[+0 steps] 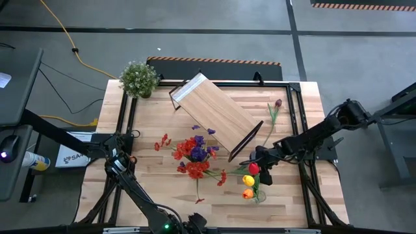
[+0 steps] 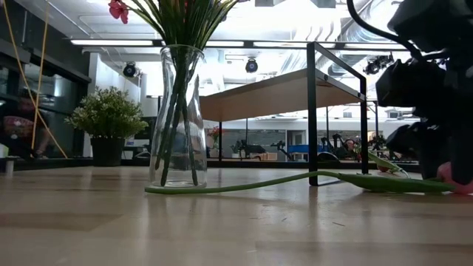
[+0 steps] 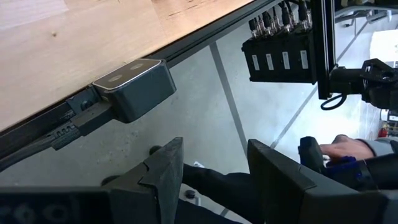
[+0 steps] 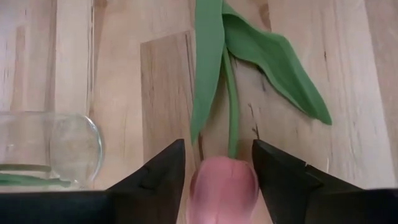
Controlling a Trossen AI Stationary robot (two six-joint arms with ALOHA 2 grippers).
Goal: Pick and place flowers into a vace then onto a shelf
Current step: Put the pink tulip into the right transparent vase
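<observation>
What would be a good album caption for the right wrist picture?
Right end effector straddling a pink tulip lying on the table, glass vase alongside.

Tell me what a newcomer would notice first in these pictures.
Probably the glass vase near the table's middle, crammed with red and purple flowers spilling over the wood. Next, the light-wood shelf on black legs, set at an angle behind it. Then the right pincer down at the table, its fingers either side of a pink tulip lying flat, beside a second, smaller vase holding yellow and orange tulips.
</observation>
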